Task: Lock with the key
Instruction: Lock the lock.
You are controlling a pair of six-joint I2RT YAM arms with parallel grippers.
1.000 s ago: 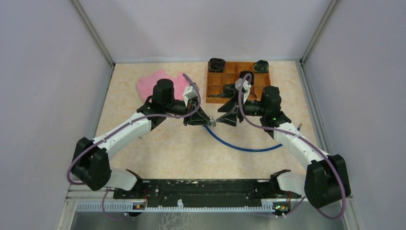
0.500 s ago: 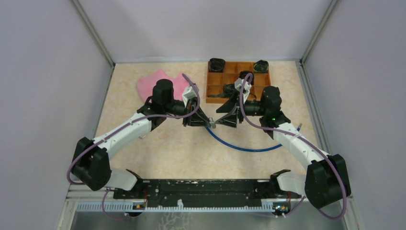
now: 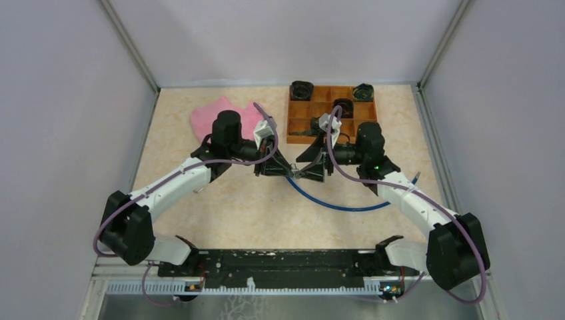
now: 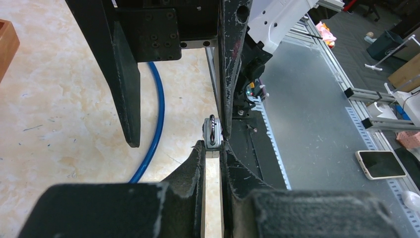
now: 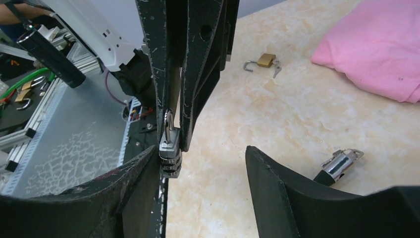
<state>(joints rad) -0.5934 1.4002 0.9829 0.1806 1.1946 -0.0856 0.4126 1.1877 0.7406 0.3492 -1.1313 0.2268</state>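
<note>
Holding a lock (image 4: 213, 134) up over mid-table (image 3: 220, 200).
Left gripper (image 4: 213, 150) pinches it; right gripper (image 5: 200, 156) is spread, one finger just beside it. Brass padlock (image 5: 266, 60) and key (image 5: 276, 70) lie on the table.

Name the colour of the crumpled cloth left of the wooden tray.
Pink; the crumpled fabric cloth shows best in the right wrist view.

The left arm (image 3: 174, 181) and right arm (image 3: 410, 200) share white link shells and black joint housings, bolted to a black rail (image 3: 286, 261) at the near edge of the bench (image 3: 226, 213). A purple cable (image 3: 98, 233) loops along each. The black fingers (image 4: 126, 74) are scuffed, with small screws (image 4: 153, 39).
</note>
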